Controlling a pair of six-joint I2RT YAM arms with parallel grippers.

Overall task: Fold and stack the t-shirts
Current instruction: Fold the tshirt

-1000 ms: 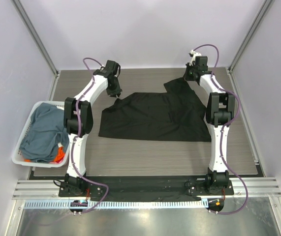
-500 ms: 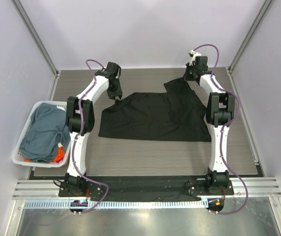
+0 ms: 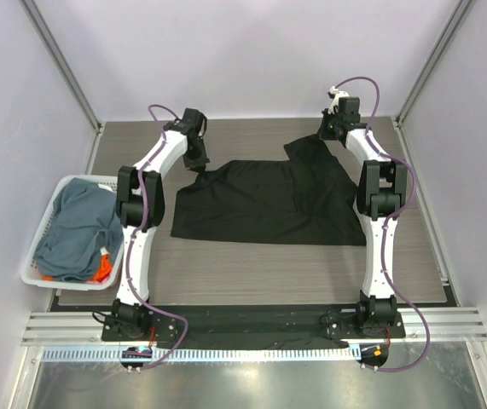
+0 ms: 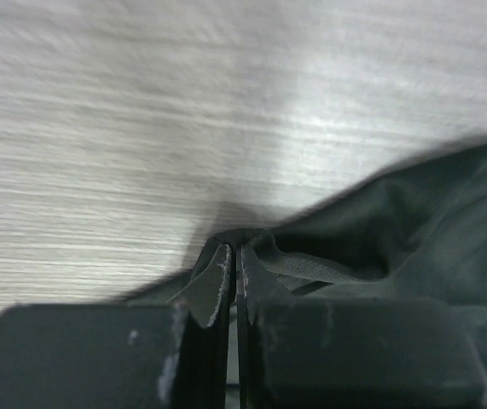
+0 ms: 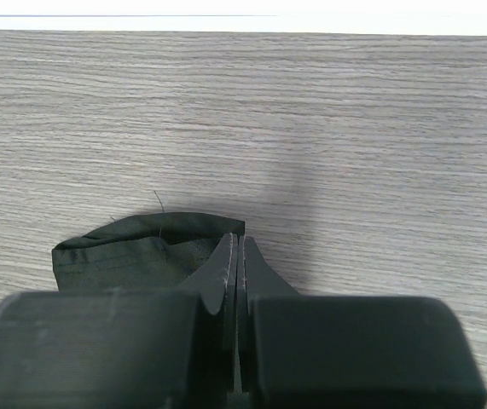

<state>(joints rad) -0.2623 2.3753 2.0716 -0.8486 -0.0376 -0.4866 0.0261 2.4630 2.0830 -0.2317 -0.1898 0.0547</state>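
Cloth of the black t-shirt [image 3: 269,200] lies spread on the far half of the table [image 3: 252,273], between the two arms, mostly flat with some folds along its far edge. The left gripper [image 3: 198,164] is at the far-left corner of this shirt. In the left wrist view its fingers [image 4: 217,277] are pressed together, and a bunched fold of black cloth is pinched at their tips. The right gripper [image 3: 327,136] is at the far-right corner, where the cloth rises in a point toward it. Its fingers [image 5: 223,273] are also closed together on a rolled hem of the same shirt. At the left side of the table stands a white basket [image 3: 55,283]. A blue-grey t-shirt [image 3: 77,226] lies crumpled inside it, and a small part of an orange t-shirt [image 3: 103,271] shows under it at the near-right corner.
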